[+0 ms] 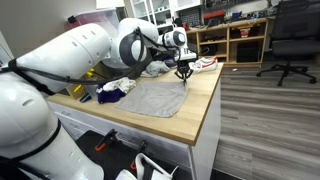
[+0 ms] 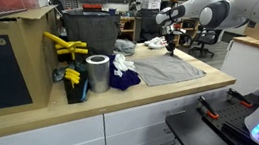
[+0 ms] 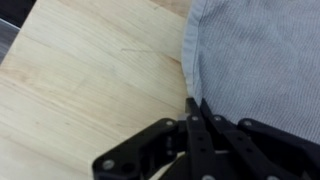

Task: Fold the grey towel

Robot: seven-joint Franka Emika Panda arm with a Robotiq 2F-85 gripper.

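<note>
The grey towel (image 1: 155, 98) lies spread flat on the wooden counter (image 1: 205, 105); it also shows in the other exterior view (image 2: 165, 69) and fills the upper right of the wrist view (image 3: 260, 60). My gripper (image 1: 185, 74) is down at the towel's far corner, near the counter's edge, as also seen from the other side (image 2: 170, 50). In the wrist view my gripper's fingers (image 3: 194, 103) are pressed together right on the towel's hem, pinching its edge. The towel still rests on the wood.
Blue and white cloths (image 2: 122, 78) are heaped beside the towel. A metal can (image 2: 96, 73), yellow tools (image 2: 64, 46) and a black bin (image 2: 90, 27) stand at that end. A white and red item (image 1: 205, 63) lies behind the gripper. An office chair (image 1: 285, 40) stands beyond.
</note>
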